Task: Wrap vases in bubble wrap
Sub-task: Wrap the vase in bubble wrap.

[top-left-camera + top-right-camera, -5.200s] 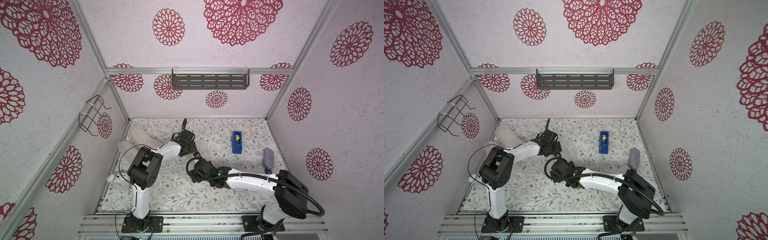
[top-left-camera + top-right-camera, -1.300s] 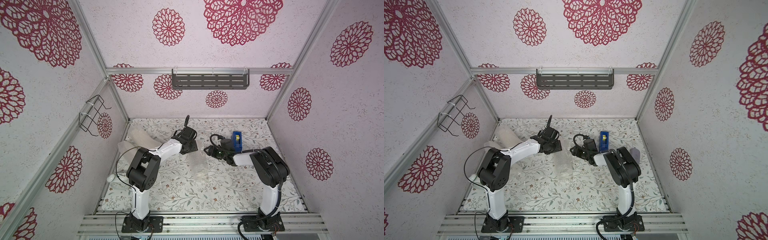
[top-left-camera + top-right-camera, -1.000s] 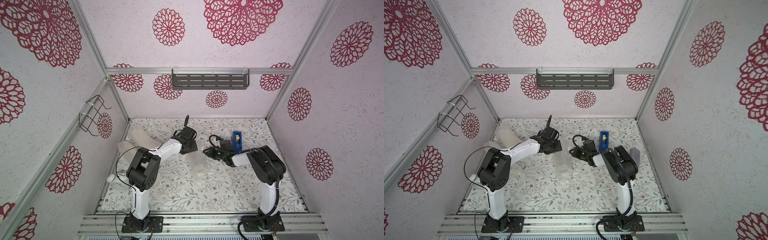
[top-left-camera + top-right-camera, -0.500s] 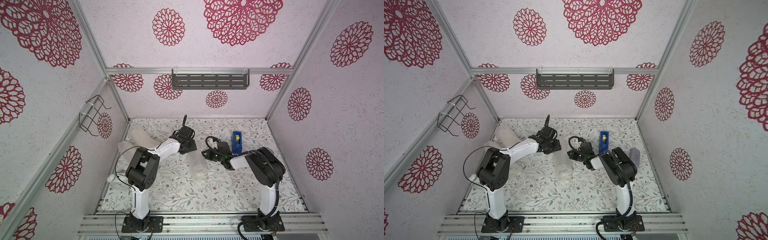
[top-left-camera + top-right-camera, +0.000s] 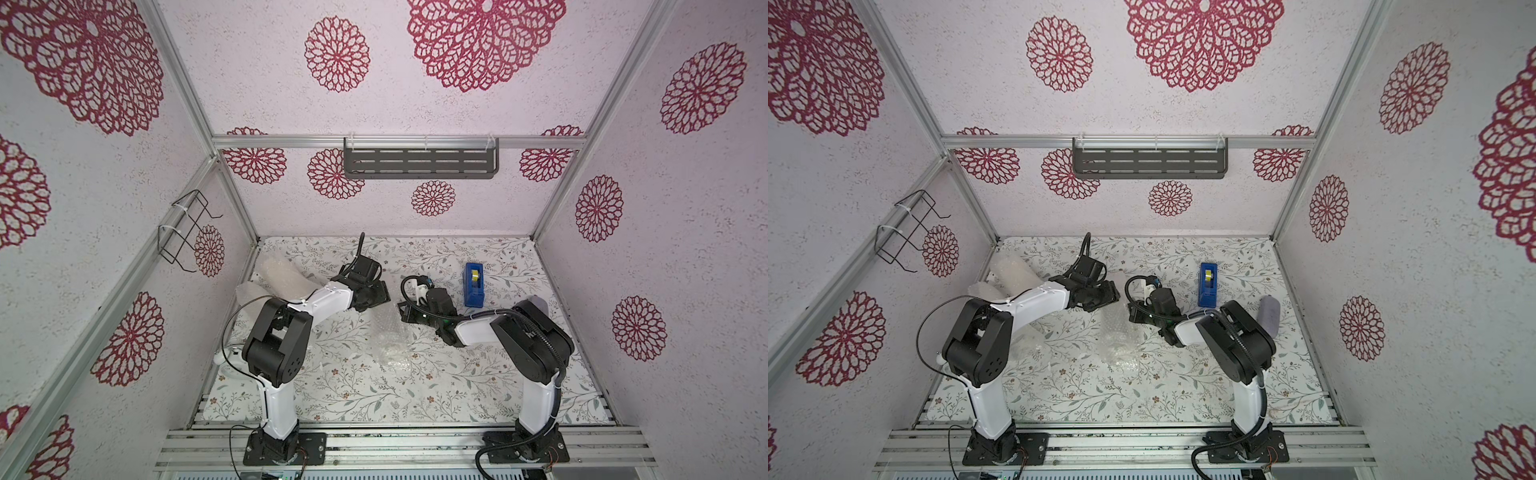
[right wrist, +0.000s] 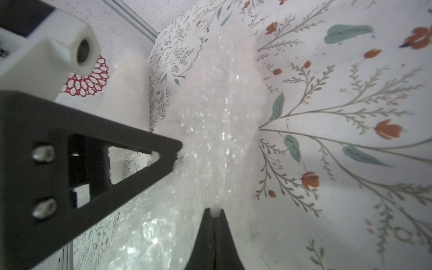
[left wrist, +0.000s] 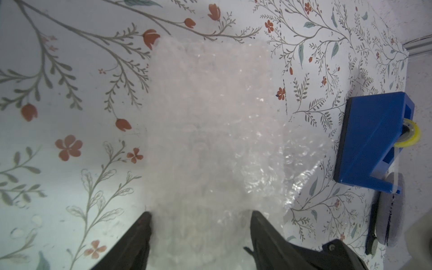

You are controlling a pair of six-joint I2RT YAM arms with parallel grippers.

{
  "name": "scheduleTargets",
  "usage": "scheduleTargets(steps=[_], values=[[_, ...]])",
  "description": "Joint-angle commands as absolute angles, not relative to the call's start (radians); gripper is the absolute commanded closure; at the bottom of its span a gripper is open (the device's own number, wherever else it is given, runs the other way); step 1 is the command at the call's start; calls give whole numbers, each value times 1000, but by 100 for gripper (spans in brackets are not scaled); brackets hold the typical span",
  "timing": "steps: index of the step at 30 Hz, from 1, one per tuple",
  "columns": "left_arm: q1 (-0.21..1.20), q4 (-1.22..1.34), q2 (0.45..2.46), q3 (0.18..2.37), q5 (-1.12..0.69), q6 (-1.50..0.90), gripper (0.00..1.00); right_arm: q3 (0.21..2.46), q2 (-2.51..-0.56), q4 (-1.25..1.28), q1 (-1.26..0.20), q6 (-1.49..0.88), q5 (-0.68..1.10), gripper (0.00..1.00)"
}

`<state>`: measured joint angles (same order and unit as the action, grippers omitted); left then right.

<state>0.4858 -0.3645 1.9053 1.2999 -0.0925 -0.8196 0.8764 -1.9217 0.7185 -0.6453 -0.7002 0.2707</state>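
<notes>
Translucent bubble wrap [image 5: 392, 336], rolled into a crinkly bundle, lies in the middle of a floral-patterned table [image 5: 498, 374] between two robot arms; what it encloses cannot be made out. At the bundle's far end the left gripper [image 7: 199, 214] has its jaws spread apart, one finger on each side of the wrap. The right gripper [image 6: 214, 210] is closed tight, with a small fold of wrap pinched at its tips. A blue tape dispenser [image 5: 473, 284] stands to the right, apart from the bundle. More wrapped bundles [image 5: 278, 274] sit in the far left corner
</notes>
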Motion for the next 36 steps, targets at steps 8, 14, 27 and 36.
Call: scheduleTargets(steps=[8,14,27,36], values=[[483,-231,1828,1279,-177,-821,7,903,-1898,764,-690,-674,301,98],[482,-220,1850,1298,-202,-806,2,922,-1905,753,-704,-661,298,98],[481,-348,1954,1379,-120,-810,15,957,-1909,719,-732,-636,268,97],[480,-419,2019,1402,-52,-803,48,950,-1883,681,-732,-630,222,91]])
